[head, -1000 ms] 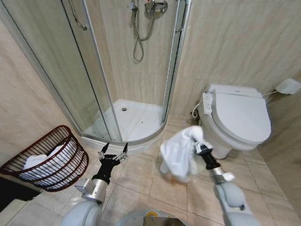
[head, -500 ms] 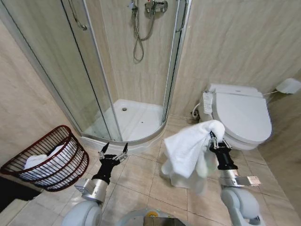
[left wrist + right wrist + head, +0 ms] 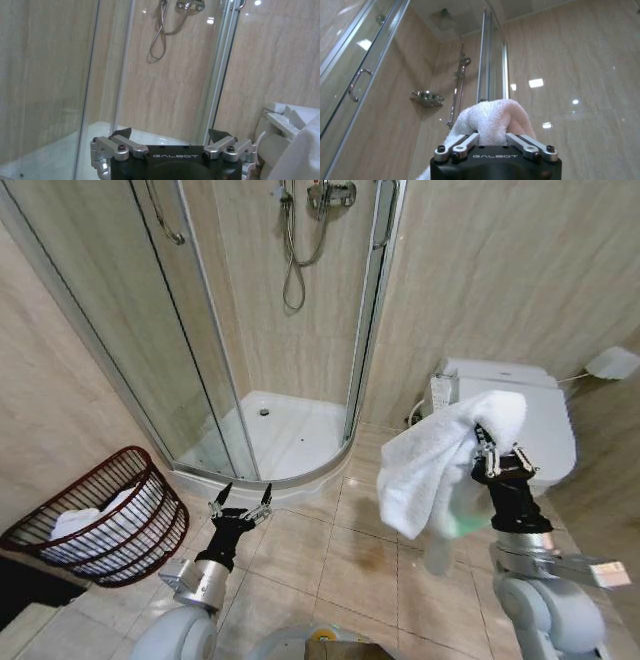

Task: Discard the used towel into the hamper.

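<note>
My left gripper [image 3: 240, 507] is closest to me, well above the floor tiles [image 3: 290, 555] in front of my base, and its two fingers stand wide apart with nothing between them. It is just waiting there. My right gripper [image 3: 497, 459] is held up high on my right side, and its fingers are squeezed tight on the white towel [image 3: 432, 462]. From the right wrist camera I can see the towel [image 3: 490, 122] bunched up and pinched between the two fingers. The rest of the towel hangs down loose in the air, well above the floor, in front of the toilet [image 3: 520, 420]. The hamper [image 3: 105, 518] sits on the floor far over on my left, against the left wall and just beside the near edge of the shower glass [image 3: 150, 340]. It is tipped a bit toward me, and there is already some white cloth [image 3: 100, 525] lying inside it. The shower [image 3: 290, 240] is farthest back, in the corner. So I think the pick-up part is done, because I have the towel off the floor. The rest is still to do. The towel is well apart from the hamper, on the other side of me, so I have to bring it across, hold it over the open top, and let go.
</note>
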Motion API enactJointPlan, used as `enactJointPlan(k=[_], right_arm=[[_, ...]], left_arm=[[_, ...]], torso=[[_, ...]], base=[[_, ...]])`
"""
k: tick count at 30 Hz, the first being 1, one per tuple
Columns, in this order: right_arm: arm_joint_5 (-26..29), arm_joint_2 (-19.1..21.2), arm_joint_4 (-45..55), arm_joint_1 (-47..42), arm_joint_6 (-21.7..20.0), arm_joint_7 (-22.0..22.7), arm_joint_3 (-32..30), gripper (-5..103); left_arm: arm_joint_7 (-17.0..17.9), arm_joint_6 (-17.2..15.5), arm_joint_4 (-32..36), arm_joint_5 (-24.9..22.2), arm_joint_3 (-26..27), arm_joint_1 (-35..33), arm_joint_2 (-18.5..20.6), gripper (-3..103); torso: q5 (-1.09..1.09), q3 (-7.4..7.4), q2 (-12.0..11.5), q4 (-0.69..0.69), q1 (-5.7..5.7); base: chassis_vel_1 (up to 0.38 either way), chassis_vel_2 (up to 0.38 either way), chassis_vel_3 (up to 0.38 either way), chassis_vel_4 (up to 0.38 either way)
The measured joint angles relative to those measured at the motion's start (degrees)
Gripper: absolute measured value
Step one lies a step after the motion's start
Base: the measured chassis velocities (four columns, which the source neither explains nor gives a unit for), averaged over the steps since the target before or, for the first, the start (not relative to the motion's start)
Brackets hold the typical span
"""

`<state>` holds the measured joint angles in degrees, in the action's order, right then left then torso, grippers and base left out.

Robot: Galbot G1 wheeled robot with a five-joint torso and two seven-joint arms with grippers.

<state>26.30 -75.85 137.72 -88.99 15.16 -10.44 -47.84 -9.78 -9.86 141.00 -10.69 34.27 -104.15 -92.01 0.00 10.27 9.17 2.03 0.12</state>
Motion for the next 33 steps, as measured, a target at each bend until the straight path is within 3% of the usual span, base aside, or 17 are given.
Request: enactJointPlan(k=[7,33], right_arm=[[-0.2,-0.5,0.8,-0.5,0.4,-0.2,0.0,8],[2.5,1.6,0.2,2.9,4.0,-1.4,-5.0,8]], left_arm=[[0.0,0.0,0.0,0.0,0.0,0.0,0.0,100],[0.0,0.0,0.0,0.0,0.0,0.0,0.0,100]], torso=[[0.00,0.58,0.9,0.00,0.29],[0.00,4.94,7.2,0.00,2.29]], base=[[0.000,0.000,0.000,0.000],[0.000,0.000,0.000,0.000]])
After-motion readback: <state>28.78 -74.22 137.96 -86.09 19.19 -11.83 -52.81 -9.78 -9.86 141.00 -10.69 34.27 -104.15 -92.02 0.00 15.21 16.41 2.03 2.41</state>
